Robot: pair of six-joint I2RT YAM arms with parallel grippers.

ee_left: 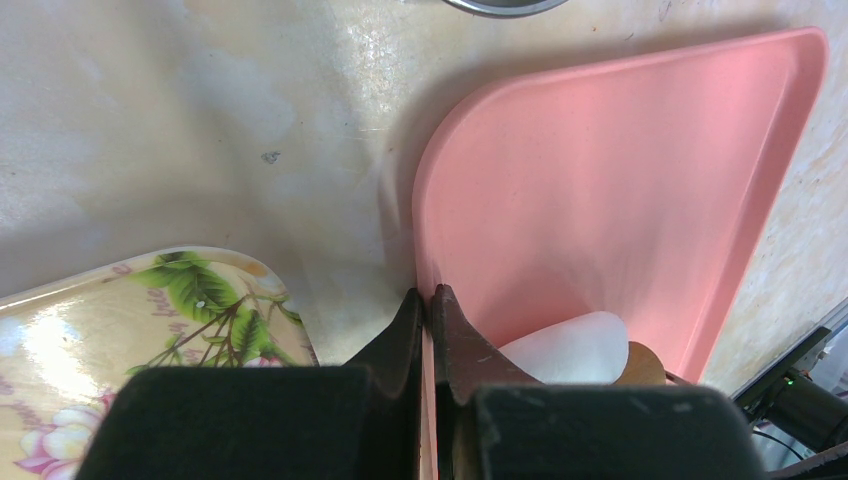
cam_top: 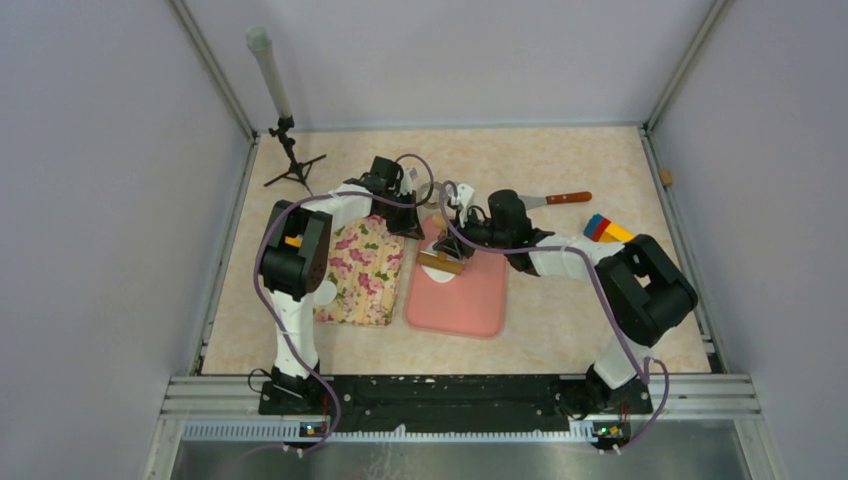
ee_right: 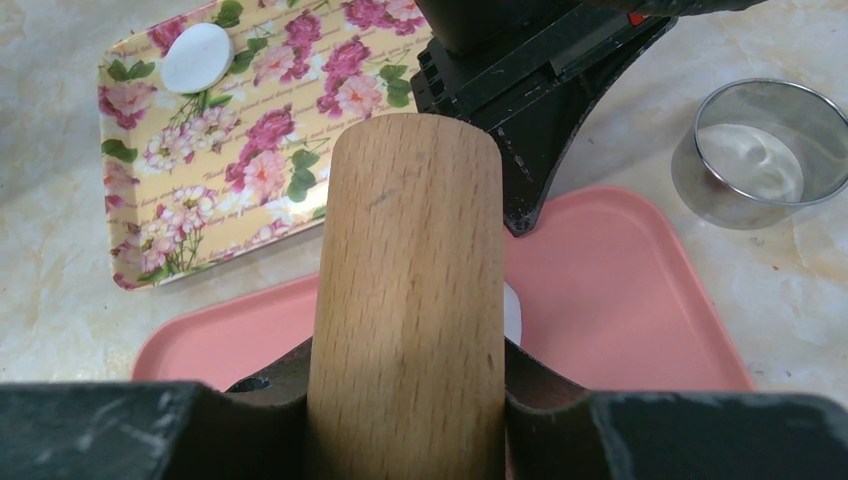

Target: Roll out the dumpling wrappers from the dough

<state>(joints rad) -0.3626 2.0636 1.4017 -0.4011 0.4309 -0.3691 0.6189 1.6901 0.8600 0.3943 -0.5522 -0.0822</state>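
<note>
Right wrist view: the right gripper (ee_right: pixel 405 385) is clenched around a pale wooden cylindrical rolling pin (ee_right: pixel 410 270) lying over the soft white dough (ee_left: pixel 572 345) on the flat pink plastic board (ee_left: pixel 620 180) mid-bench. The left gripper (ee_left: pixel 428 312) is clamped on that board's rim near its far-left corner. One thin round white dumpling wrapper (ee_right: pixel 197 57) rests on the floral rectangular tray (ee_right: pixel 250 170), just left of the board. A round metal ring cutter (ee_right: pixel 765 150) stands toward the bench's far edge.
</note>
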